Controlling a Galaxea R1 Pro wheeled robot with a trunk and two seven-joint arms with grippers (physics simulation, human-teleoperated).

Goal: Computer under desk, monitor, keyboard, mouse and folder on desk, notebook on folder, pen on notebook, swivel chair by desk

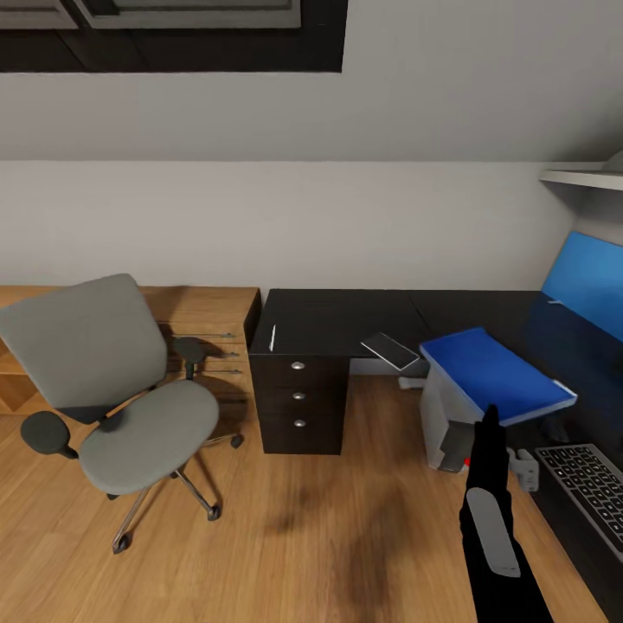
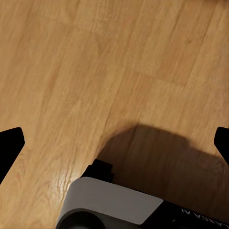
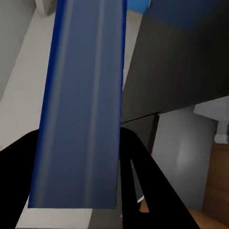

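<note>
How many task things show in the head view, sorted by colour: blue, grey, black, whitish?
Blue: 2, the folder, monitor
Grey: 4, the swivel chair, notebook, computer, keyboard
Black: 1, the desk
Whitish: 1, the pen
Total: 8

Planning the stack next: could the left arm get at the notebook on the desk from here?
Probably not without moving. The left gripper hangs open over bare wooden floor, while the notebook lies at the desk edge, apart from it. Nothing sits on the notebook, so a repositioned arm looks unobstructed.
</note>
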